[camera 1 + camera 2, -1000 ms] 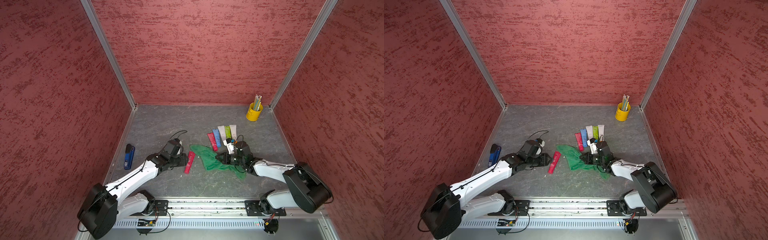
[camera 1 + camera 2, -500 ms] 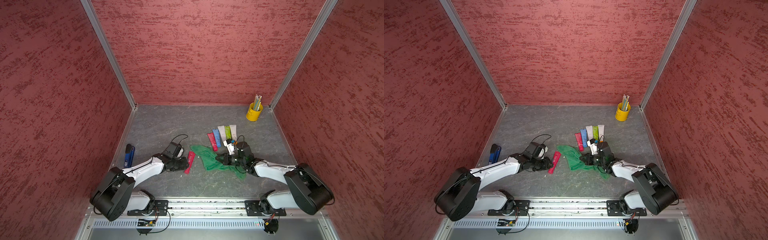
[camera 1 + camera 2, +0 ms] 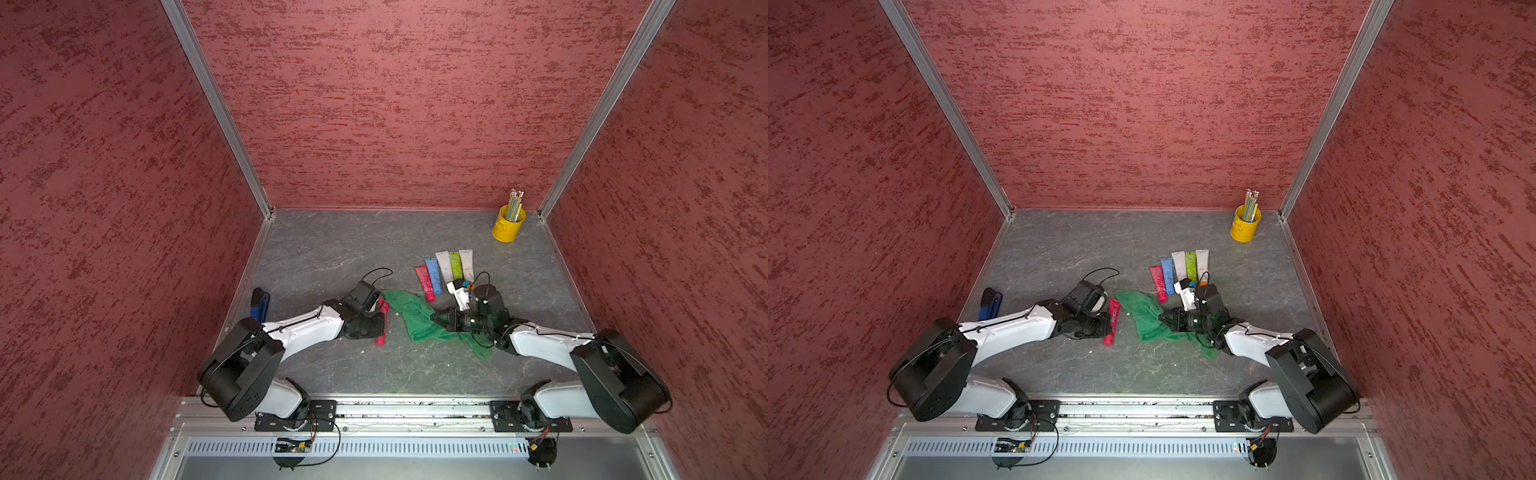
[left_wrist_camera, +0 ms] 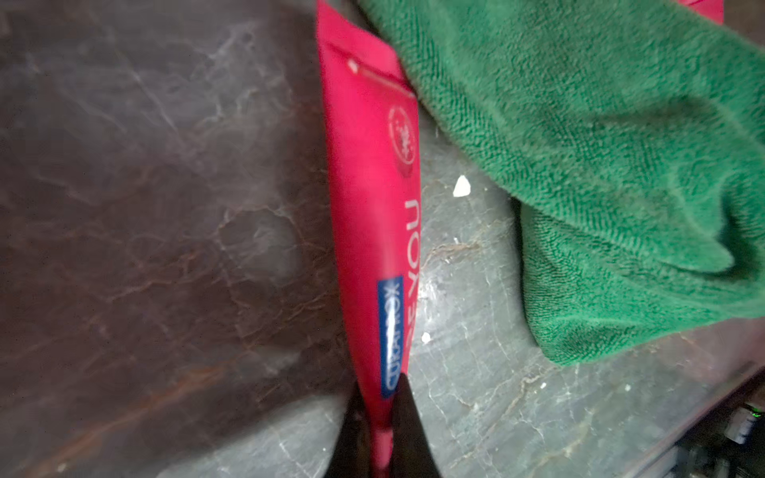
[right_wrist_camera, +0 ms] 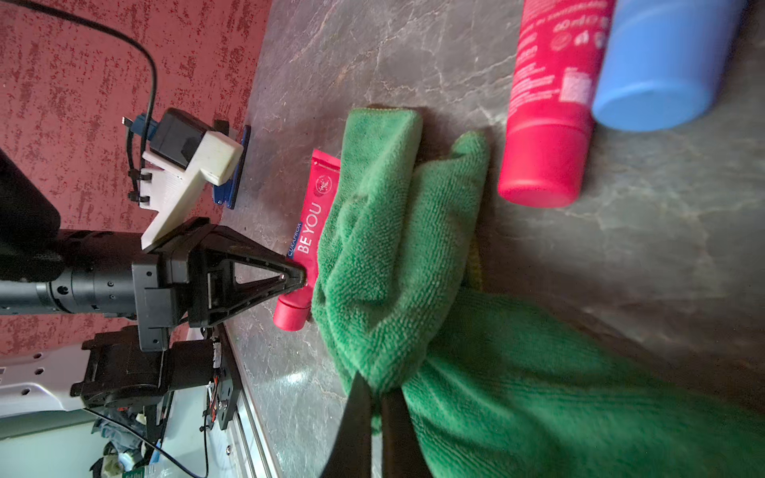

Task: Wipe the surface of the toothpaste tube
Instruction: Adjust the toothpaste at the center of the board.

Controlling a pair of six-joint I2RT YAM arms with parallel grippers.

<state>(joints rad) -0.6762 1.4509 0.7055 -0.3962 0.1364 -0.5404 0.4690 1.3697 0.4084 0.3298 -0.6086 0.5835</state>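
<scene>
Left wrist view: tube [image 4: 372,231] is now clenched by left fingers [image 4: 407,430], earlier spread; cloth [image 5: 414,248] stays grasped by right fingers [image 5: 354,426].

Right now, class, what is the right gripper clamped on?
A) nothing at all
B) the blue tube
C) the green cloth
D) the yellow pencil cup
C: in the right wrist view the right gripper is shut on a bunched fold of the green cloth, while the left gripper pinches the red toothpaste tube.
</scene>
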